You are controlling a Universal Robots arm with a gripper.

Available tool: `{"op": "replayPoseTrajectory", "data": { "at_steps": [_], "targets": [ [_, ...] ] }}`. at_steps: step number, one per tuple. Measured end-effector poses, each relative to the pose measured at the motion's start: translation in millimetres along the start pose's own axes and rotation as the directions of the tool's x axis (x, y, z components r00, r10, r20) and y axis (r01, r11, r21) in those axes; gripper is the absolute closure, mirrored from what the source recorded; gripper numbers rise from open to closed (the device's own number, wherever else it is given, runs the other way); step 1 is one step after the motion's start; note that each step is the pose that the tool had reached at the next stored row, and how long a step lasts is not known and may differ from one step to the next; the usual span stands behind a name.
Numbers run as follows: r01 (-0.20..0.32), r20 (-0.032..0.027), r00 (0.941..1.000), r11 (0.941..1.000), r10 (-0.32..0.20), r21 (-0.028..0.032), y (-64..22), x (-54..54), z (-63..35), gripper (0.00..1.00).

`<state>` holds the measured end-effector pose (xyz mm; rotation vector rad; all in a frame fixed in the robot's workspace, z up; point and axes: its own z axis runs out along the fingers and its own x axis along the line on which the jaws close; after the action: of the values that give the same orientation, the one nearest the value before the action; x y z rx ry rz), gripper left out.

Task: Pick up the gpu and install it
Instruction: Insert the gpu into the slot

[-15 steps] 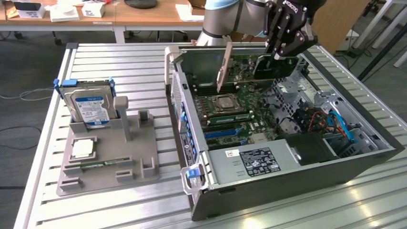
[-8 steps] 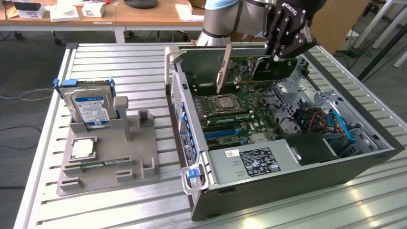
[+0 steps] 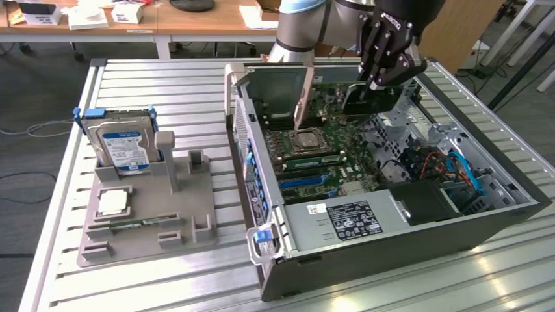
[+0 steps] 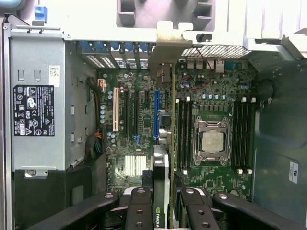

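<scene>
The Universal Robots arm (image 3: 303, 29) stood at the far edge of the exterior view, its silver-grey link steep under a blue-capped joint. And there was the black wrist (image 3: 401, 10), off to the exterior view's right of that link, with the hand (image 3: 380, 81) hanging straight below it. The hand pointed downward, tipped a touch toward the exterior view's left, linkage bars folded in close. In the wrist view the hand (image 4: 161, 213) showed its black fingers (image 4: 139, 211), pivot pins gleaming, outer links splayed wide and inner bars drawn together. They pinched the gpu (image 4: 160, 167) edge-on, one pad on each face. A firm, centred grip.
</scene>
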<state>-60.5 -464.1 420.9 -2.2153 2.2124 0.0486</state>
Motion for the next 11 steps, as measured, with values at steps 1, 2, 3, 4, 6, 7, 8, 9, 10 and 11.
{"op": "replayPoseTrajectory", "data": {
  "at_steps": [1,2,3,4,6,7,8,9,10,11],
  "targets": [
    [0.000,-0.0001,1.0000,1.0000,0.000,0.0000,0.0,0.1,1.2,0.73],
    [0.000,-0.0001,1.0000,1.0000,0.000,0.0000,0.0,0.1,2.5,0.73],
    [0.000,-0.0001,1.0000,1.0000,0.000,0.0000,-0.1,0.1,3.8,0.73],
    [0.000,-0.0001,1.0000,1.0000,0.000,0.0000,-0.1,0.2,4.9,0.73],
    [0.000,-0.0001,1.0000,1.0000,0.000,0.0000,-0.1,0.2,7.1,0.73],
    [0.000,0.0000,1.0000,1.0000,0.000,0.0000,-0.1,0.3,8.2,0.73],
    [0.000,0.0000,1.0000,1.0000,0.000,0.0000,-0.1,0.3,9.4,0.73],
    [0.000,-0.0001,1.0000,1.0000,0.000,0.0000,-0.2,0.3,10.3,0.73],
    [0.000,-0.0001,1.0000,1.0000,0.000,0.0000,-0.2,0.4,11.2,0.73],
    [0.000,-0.0001,1.0000,1.0000,0.000,0.0000,-0.2,0.4,12.1,0.73]
  ]
}}
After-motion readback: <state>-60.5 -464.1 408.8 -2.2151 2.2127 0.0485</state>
